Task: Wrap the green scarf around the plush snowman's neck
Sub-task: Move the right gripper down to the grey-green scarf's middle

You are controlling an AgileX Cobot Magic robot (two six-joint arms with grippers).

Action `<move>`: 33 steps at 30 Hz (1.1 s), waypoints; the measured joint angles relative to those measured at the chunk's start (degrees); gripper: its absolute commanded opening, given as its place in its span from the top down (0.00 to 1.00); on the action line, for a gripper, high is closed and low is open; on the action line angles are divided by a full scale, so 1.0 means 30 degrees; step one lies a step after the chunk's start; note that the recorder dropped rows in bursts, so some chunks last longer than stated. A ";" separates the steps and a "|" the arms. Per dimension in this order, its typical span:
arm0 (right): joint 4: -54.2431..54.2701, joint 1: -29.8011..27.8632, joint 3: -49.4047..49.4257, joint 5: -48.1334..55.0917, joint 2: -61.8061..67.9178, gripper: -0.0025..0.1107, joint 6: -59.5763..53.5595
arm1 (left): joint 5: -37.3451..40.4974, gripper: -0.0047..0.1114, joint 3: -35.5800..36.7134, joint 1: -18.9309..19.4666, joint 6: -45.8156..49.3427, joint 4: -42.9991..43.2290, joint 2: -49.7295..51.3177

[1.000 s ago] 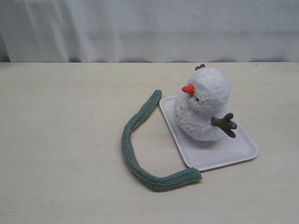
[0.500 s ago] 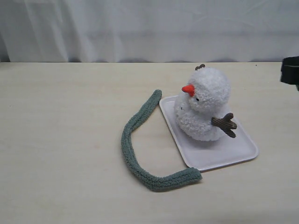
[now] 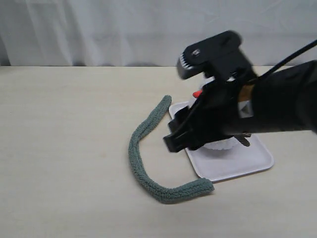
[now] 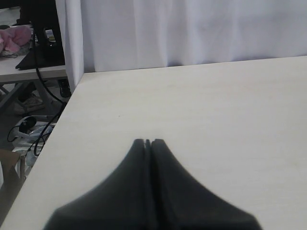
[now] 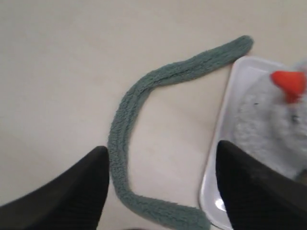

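The green scarf (image 3: 133,148) lies on the table in a loose C curve left of the white tray (image 3: 237,166); both of its ends sit by the tray's edge. The plush snowman (image 3: 219,146) stands on the tray, mostly hidden behind my right arm, with its red nose (image 3: 197,93) peeking out. My right gripper (image 3: 179,134) hovers open above the tray's left edge and holds nothing. Its wrist view looks down on the scarf (image 5: 124,115), the snowman (image 5: 273,115) and the gripper (image 5: 160,148). My left gripper (image 4: 148,142) is shut and empty over bare table, far from these.
A white curtain (image 3: 99,29) hangs behind the table's far edge. In the left wrist view the table's side edge (image 4: 62,110) drops to a floor with cables and clutter.
My right arm has swept in from the right edge and now hangs over the snowman and tray, with its jaws opening wider. Scarf, snowman and tray have not moved.
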 measured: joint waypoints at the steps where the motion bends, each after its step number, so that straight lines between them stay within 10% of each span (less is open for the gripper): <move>1: 0.0055 0.0222 -0.0069 -0.0359 0.0788 0.38 0.0057 | 0.0000 0.96 0.0000 0.0000 0.0000 0.0000 0.0000; 27: 0.1767 0.0476 -0.8054 -0.1057 1.4799 0.38 0.0330 | 0.0000 0.96 0.0000 0.0000 0.0000 0.0000 0.0000; 33: 0.1767 0.0476 -0.8644 -0.1065 1.5704 0.52 0.0330 | 0.0000 0.96 0.0000 0.0000 0.0000 0.0000 0.0000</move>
